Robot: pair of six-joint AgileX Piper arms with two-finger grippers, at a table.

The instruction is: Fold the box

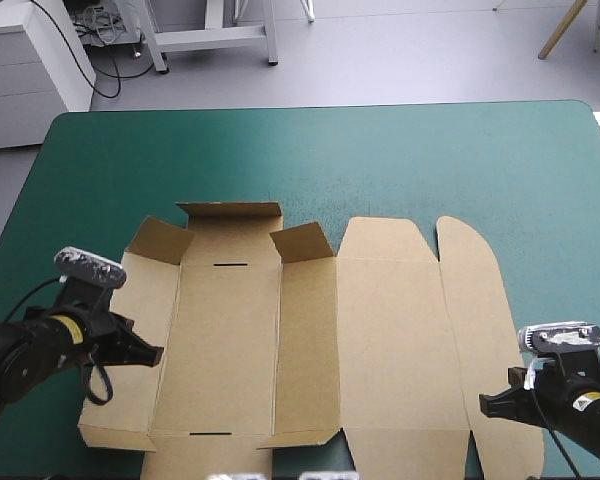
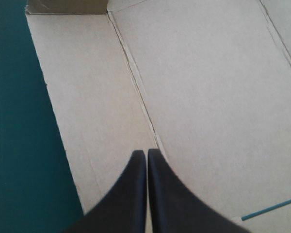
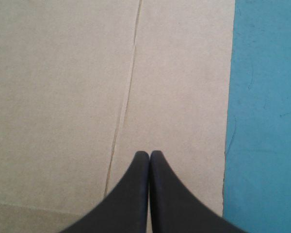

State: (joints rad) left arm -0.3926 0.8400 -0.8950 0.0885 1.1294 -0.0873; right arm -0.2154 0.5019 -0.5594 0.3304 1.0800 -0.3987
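- The box (image 1: pixel 390 340) is spread nearly flat toward the bench's (image 1: pixel 400 150) 6 o'clock.
- The left claw (image 1: pixel 156 353) and right claw (image 1: pixel 486 404) are seen closed, empty, over its edges.
- An early step is judged; a wall must be raised next.

High view looks down over whole table (image 1: pixel 380 150); 2 wrist views close above box (image 2: pixel 208 97), opposite ends.

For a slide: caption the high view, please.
Box lies mostly flat on the teal-green table, left gripper and right gripper shut over opposite sides.
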